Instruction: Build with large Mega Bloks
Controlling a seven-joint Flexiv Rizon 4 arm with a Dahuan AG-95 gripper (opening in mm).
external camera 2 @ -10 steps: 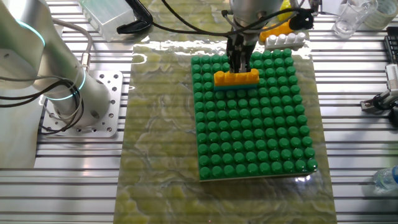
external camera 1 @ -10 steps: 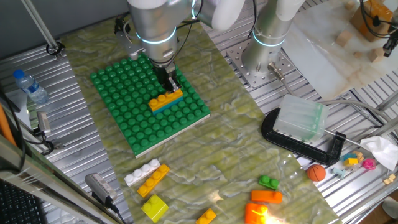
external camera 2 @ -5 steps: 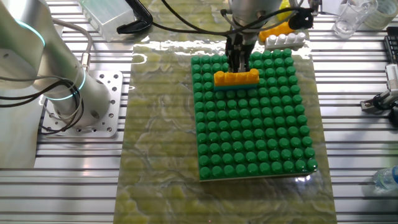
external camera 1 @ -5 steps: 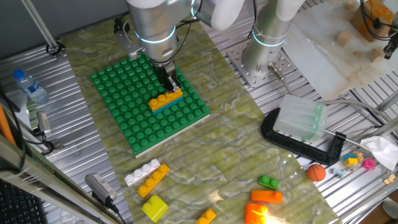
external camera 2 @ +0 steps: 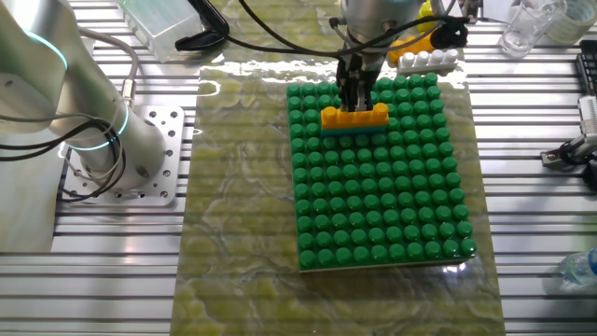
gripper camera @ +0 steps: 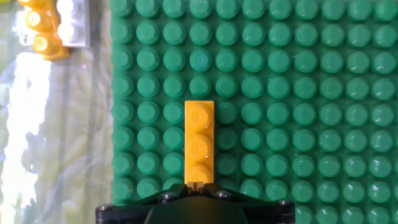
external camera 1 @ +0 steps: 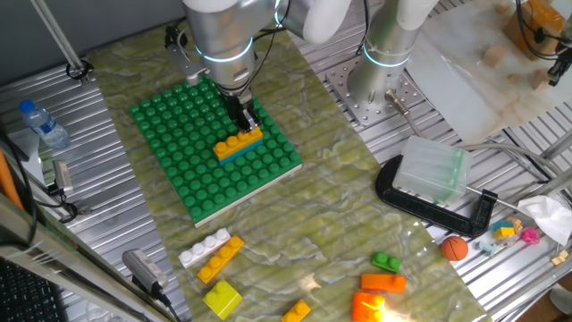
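A yellow-orange four-stud brick (external camera 1: 238, 143) sits on a cyan brick on the green studded baseplate (external camera 1: 188, 170), near its right side. My gripper (external camera 1: 239, 125) stands upright right over the brick, fingers together, tips at its top. In the other fixed view the gripper (external camera 2: 355, 101) is above the brick's (external camera 2: 355, 117) middle. In the hand view the brick (gripper camera: 199, 140) runs away from the closed fingertips (gripper camera: 199, 185). Loose bricks lie in front: white (external camera 1: 204, 248), yellow-orange (external camera 1: 220, 259), yellow (external camera 1: 222, 298), green (external camera 1: 386, 262), orange (external camera 1: 382, 283).
A black clamp holding a clear plastic box (external camera 1: 433, 179) stands at the right. A second arm's base (external camera 1: 386, 54) is behind the mat. A water bottle (external camera 1: 43, 125) lies at the left. An orange ball (external camera 1: 455, 247) and small toys lie at the right front.
Almost nothing differs; the hand has at most shifted a touch over the yellow-orange brick, which stays in place.
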